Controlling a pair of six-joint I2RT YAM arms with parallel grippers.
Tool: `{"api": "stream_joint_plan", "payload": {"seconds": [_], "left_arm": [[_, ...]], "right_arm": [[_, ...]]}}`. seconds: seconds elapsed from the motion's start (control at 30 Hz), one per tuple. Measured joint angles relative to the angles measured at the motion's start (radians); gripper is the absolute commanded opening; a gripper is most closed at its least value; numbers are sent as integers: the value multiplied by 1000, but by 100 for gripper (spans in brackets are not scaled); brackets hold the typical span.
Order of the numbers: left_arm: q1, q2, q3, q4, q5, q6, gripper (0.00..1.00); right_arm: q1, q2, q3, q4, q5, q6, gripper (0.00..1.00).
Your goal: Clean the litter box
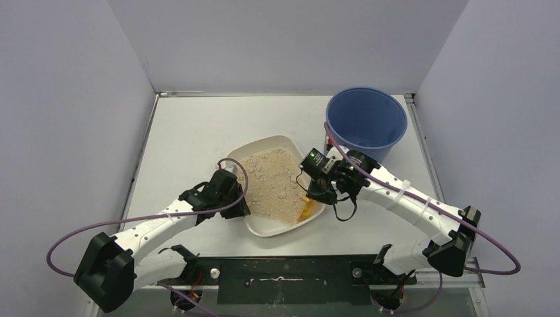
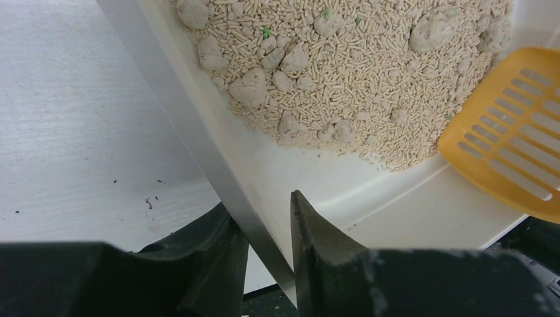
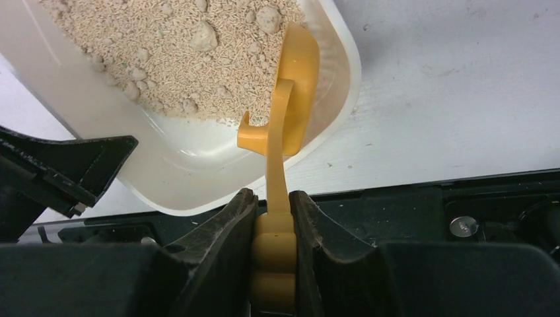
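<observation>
Top view first. The litter box (image 1: 277, 228) sits mid-table, turned cornerwise, and the blue bucket (image 1: 365, 122) is at the far right, just apart from it. My left gripper (image 1: 239, 205) is at the box's left edge. My right gripper (image 1: 315, 195) is at its right edge, with the orange scoop (image 1: 306, 210) poking down into the near right corner. The bit of the bucket's inside I can see looks bare, so I'd say nothing has been dumped yet.

Left wrist cam: my left gripper (image 2: 261, 205) has one jaw outside the box wall and one inside, pinched down narrow on the rim of the litter box (image 2: 370, 205). It looks like contact on both sides, so I'm calling that a grip to steady it. There are lots of clumps (image 2: 249, 87) sitting in the pellets. The scoop (image 2: 508, 139) blade has bare slots, nothing on it.

Right wrist cam: my right gripper (image 3: 272, 195) is clamped tight on the handle of the scoop (image 3: 294, 86). The blade rests at the edge of the litter, over the bare patch of the litter box (image 3: 191, 165).

So basically I'm at the start. Both holds are set, and every clump is left to scoop and carry to the bucket.

Writing or brands: nothing readable in any view.
</observation>
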Motion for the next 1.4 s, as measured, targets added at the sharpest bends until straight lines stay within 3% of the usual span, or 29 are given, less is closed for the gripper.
{"api": "stream_joint_plan", "payload": {"seconds": [0.33,0.8,1.4], "left_arm": [[-10,3,-10,24,-7,-47,0],[-10,-16,-26,36,-10,-50,0],[-27,-48,-40,34,-37,-66,0]], "right_arm": [[-5,-188,-253,121,37,162,0],[-5,-333,-490,296,82,315,0],[33,-322,-790,758,240,396,0]]}}
